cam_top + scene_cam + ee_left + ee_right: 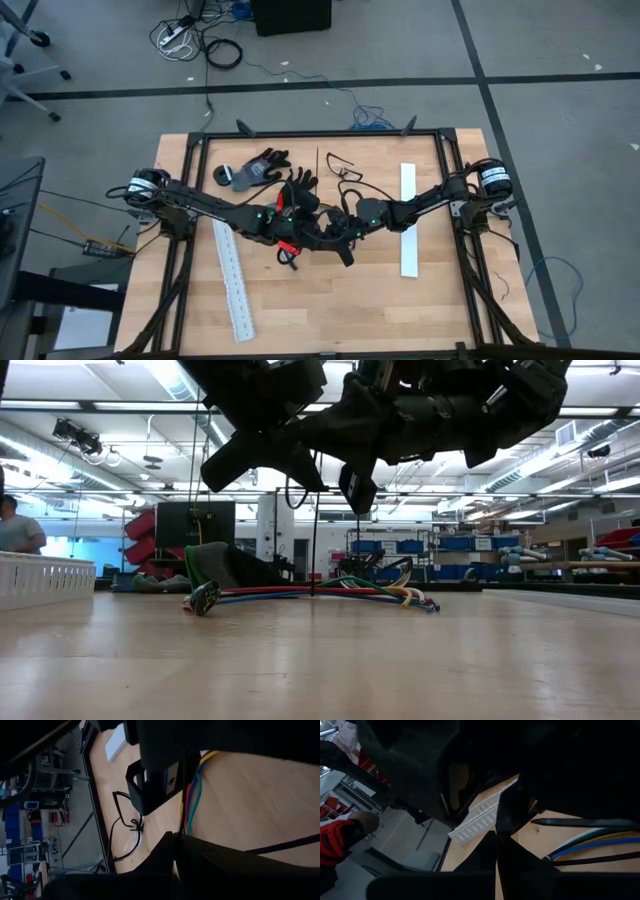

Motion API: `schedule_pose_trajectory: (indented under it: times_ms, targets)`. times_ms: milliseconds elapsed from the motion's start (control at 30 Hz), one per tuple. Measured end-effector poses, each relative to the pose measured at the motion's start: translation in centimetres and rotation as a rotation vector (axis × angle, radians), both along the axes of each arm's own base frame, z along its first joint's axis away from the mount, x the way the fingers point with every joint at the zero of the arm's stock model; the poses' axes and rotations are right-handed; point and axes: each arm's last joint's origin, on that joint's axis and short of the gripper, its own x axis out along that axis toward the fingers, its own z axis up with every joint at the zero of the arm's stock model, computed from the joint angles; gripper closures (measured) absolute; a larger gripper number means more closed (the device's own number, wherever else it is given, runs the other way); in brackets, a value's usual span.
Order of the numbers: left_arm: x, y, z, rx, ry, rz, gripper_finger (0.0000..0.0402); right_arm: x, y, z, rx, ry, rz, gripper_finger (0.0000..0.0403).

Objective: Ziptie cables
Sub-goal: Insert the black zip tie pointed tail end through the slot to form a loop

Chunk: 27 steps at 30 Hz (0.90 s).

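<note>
The cables [330, 593], thin red, blue, green, yellow and white wires, lie flat on the wooden table at its middle. In the high view the two arms that cross above them hide most of the bundle. My left gripper [175, 840] is shut and slants down above the cables [192, 795]; its tip [358, 492] hangs clear of them. My right gripper [497, 840] is shut and nearly level, also above the bundle [592, 844]. A thin black tie with a pointed end [570, 822] lies beside the wires. A thin black tie hangs from my left gripper's fingertips; nothing shows between the right pair.
Two long white strips lie on the table, a slotted one near left [232, 280] and a plain one at the right [408, 220]. Dark gloves [255, 170] and black-framed safety glasses [345, 165] lie toward the far edge. A person [15, 525] stands beyond the table's left.
</note>
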Motion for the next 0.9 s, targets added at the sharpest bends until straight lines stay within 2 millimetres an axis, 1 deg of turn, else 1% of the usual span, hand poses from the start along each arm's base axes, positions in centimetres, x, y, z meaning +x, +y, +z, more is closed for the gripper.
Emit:
schedule_pose_trajectory:
  times_ms: [400, 700, 900]
  targets:
    - [0.01, 0.0, 0.01, 0.004, -0.001, 0.0, 0.0401, 0.01, -0.02, 0.0, 0.006, 0.002, -0.01, 0.0403]
    - [0.29, -0.03, 0.28, 0.039, -0.019, -0.026, 0.0402, 0.02, -0.03, 0.04, 0.014, 0.001, -0.013, 0.0403]
    - [0.26, 0.08, 0.42, 0.119, -0.014, -0.002, 0.0402, 0.02, -0.04, 0.05, 0.014, -0.001, -0.016, 0.0403]
